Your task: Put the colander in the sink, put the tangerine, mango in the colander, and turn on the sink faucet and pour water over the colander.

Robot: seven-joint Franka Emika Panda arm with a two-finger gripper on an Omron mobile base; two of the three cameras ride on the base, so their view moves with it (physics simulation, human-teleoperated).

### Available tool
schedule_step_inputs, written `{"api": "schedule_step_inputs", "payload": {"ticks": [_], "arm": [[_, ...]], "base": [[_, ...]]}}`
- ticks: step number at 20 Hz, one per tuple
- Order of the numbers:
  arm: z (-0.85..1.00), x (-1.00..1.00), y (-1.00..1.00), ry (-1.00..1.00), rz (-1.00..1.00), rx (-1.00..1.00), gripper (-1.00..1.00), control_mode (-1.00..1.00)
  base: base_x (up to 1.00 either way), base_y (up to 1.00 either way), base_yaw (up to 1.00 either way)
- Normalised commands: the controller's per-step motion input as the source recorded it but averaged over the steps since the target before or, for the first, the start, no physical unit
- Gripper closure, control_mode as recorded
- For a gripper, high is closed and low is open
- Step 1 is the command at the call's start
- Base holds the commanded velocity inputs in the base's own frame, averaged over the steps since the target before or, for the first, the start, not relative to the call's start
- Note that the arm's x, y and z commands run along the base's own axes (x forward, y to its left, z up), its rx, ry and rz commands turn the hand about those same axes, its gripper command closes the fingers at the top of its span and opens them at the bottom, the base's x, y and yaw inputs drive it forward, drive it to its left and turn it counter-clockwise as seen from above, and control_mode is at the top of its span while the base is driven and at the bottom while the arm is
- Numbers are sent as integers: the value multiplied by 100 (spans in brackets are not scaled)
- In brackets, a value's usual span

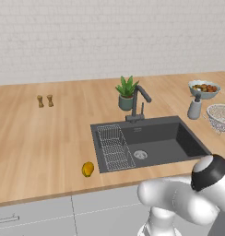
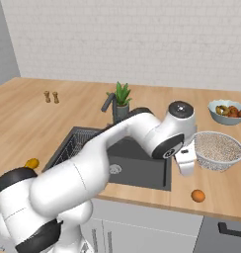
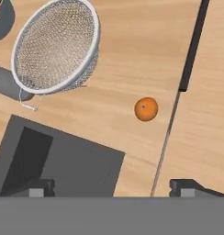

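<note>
The colander (image 2: pixel 219 149) is shown standing upright on the wooden worktop (image 1: pixel 45 133), just right of the sink (image 1: pixel 153 143) and outside the basin. The tangerine (image 2: pixel 198 195) is seen on the worktop near the front edge, in front of the colander and apart from it. The mango (image 1: pixel 88 169) is placed on the worktop to the left of the sink, near the front edge. The sink faucet (image 1: pixel 138 103) is mounted behind the basin, beside a potted plant (image 1: pixel 127 92). A wire rack (image 1: pixel 114 147) is laid in the left part of the basin. The claw (image 3: pixel 114 188) is held wide open and empty above the worktop, between sink corner and tangerine. A soap bottle (image 1: pixel 195 108) and a fruit bowl (image 1: pixel 204 88) are set behind the colander.
</note>
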Motion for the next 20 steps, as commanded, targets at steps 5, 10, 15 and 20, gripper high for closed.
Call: {"api": "schedule_step_inputs", "payload": {"ticks": [5,10,15,20], "arm": [[-3,28,-48,-4,-11,15,-100,-100],[-22,45,-29,0,-10,8,-100,-100],[-28,32,-37,0,-8,5,-100,-100],[-31,18,-40,0,-4,4,-100,-100]], "base": [[0,0,0],[0,0,0],[0,0,0],[0,0,0]]}}
